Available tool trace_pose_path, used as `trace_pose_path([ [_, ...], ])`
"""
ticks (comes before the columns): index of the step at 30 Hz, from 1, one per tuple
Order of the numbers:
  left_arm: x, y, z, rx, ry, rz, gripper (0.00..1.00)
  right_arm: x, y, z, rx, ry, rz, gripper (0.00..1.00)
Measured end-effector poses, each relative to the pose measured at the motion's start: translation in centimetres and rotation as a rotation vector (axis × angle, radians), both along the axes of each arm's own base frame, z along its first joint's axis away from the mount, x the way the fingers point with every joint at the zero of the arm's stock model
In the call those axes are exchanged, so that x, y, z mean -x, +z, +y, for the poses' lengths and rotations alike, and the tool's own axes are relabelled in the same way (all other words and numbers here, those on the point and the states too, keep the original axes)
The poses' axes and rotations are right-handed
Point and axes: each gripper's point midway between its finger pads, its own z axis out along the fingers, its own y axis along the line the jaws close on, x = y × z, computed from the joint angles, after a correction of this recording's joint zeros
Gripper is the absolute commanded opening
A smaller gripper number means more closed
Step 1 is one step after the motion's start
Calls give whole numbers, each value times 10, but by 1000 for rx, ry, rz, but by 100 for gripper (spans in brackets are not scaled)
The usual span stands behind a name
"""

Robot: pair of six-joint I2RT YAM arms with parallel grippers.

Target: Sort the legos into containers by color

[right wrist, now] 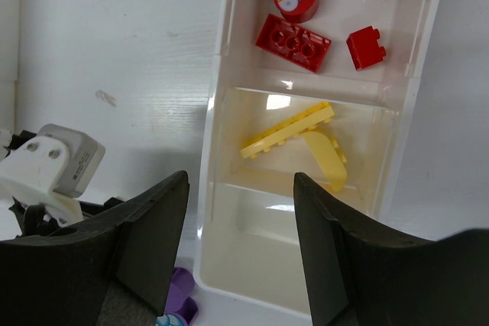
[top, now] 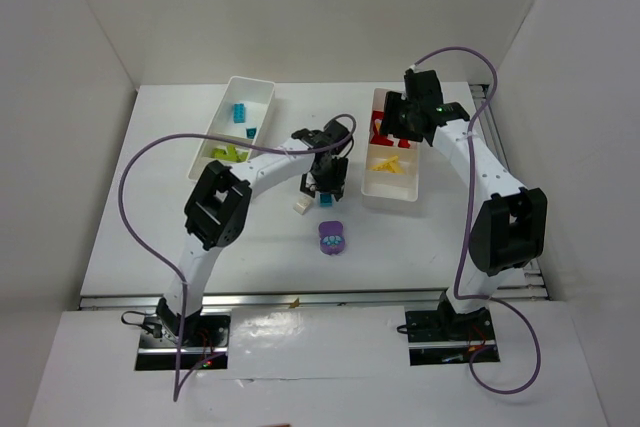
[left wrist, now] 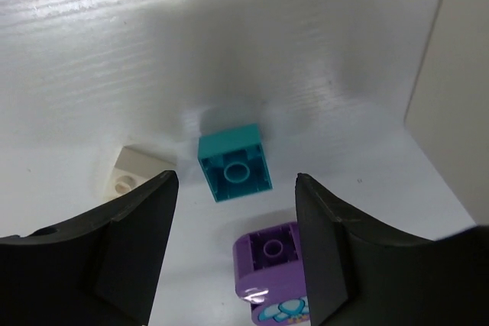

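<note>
**Three legos left to sort**

We are judging this sort to be well past halfway. The left container (top: 262, 97) is holding teal bricks (top: 241, 112) and lime green bricks (top: 232, 152) in separate compartments. The right container (right wrist: 218, 112) is keeping red bricks (right wrist: 294, 42) in one compartment and yellow pieces (right wrist: 289, 131) in the next, and we are seeing nothing in its nearest one.

Three legos are lying loose on the tabletop (top: 150, 197) between the containers. They are a teal brick (left wrist: 234, 166) lying underside up, a white brick (left wrist: 134, 173) just beside it, and the purple piece (left wrist: 271, 265) near both.

Our left hand (left wrist: 235, 182) is hovering over the teal brick with its fingers parted, gripping nothing. Our right hand (right wrist: 241, 181) is hanging above the right container, likewise parted and empty.
</note>
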Motion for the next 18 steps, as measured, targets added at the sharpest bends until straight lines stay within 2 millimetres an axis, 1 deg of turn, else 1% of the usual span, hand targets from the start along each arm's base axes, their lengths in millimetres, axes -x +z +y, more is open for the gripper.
trace_pose_path([
  [4,-8,-12,-2,-23,10,-1,67,0,0,0,0,0,0,65],
  [5,-9,-16,-3,-29,12,3,62,0,0,0,0,0,0,65],
  [8,-10,-24,-1,-47,12,11,54,0,0,0,0,0,1,65],
  [10,-10,-23,-1,-51,15,11,35,0,0,0,1,1,0,65],
  [11,-11,-22,-1,-48,16,8,28,0,0,0,1,1,1,65],
  [12,-13,-20,-2,-49,15,1,25,0,0,0,1,1,0,65],
  [13,-16,-19,0,-52,18,-8,23,0,0,0,3,2,0,65],
  [16,-25,-11,5,-54,30,-28,23,0,0,0,3,3,0,65],
  [18,-39,-1,15,-46,48,-46,23,0,-1,0,3,3,1,65],
])
